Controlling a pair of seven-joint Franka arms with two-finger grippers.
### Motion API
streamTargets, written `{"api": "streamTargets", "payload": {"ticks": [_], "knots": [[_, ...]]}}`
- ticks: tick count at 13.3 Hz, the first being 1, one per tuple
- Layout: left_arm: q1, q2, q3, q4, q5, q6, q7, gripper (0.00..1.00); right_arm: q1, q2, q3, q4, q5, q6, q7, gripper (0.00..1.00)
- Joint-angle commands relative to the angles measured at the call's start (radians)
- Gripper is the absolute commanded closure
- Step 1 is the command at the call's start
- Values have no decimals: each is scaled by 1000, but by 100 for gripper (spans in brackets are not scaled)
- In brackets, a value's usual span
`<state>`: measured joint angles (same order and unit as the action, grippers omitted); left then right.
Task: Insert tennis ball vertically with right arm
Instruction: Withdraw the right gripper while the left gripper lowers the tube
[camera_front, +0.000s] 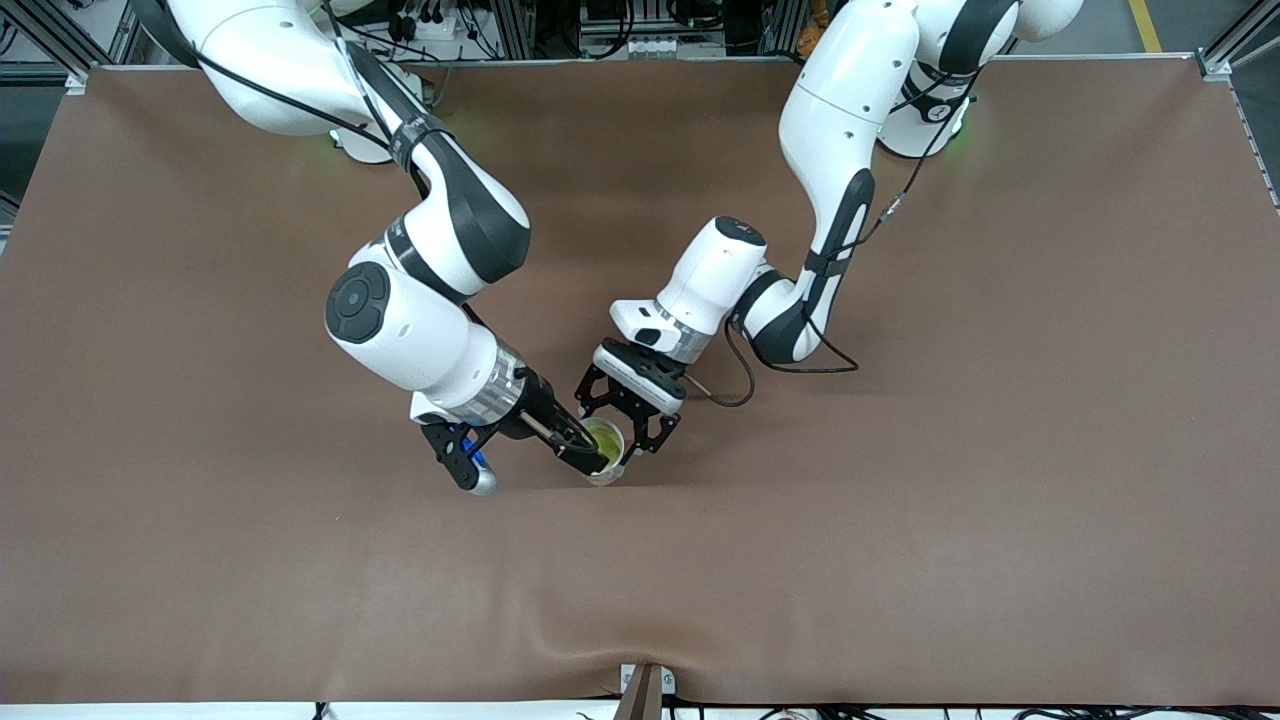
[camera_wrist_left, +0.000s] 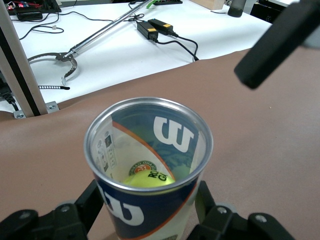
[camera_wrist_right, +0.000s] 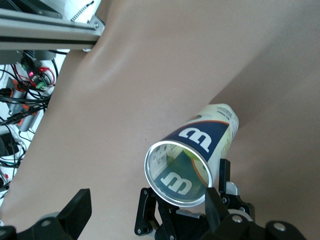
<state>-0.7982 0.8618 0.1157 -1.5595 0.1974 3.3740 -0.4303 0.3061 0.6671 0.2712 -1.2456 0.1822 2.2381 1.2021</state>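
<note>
A clear Wilson can with a blue label stands mouth up on the brown table cover. A yellow-green tennis ball lies inside it, also showing in the left wrist view. My left gripper is shut on the can, a finger on each side of its wall. My right gripper is open and empty, with one finger at the can's mouth and the other out over bare cover toward the right arm's end. In the right wrist view the can shows beside one open finger.
The brown cover spans the whole table, with a shallow fold running near the front edge. Past the table's edge nearest the front camera lie cables and a reach-grabber tool on a white surface. A metal frame rail borders the table.
</note>
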Motion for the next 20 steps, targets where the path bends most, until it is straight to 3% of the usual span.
{"api": "streamTargets", "payload": {"ticks": [1,7,10,13,15,20], "knots": [[-10,16,12,22,5,7,-15,19,-74,-26,16,28,-6,-145,-34,0],[-16,14,12,22,-10,7,-18,0,-243,-260,9,45,-6,-593,-476,0],[-16,10,12,22,-10,7,-18,0,-317,-335,6,43,-9,-724,-609,0],[-16,5,10,19,-13,5,-19,0,-367,-371,3,46,-18,-798,-769,0],[-15,-1,10,18,-13,5,-19,0,-372,-411,5,46,-94,-810,-872,0],[-16,-32,10,16,-13,5,-19,0,-419,-478,3,-9,-179,-835,-972,0]]}}
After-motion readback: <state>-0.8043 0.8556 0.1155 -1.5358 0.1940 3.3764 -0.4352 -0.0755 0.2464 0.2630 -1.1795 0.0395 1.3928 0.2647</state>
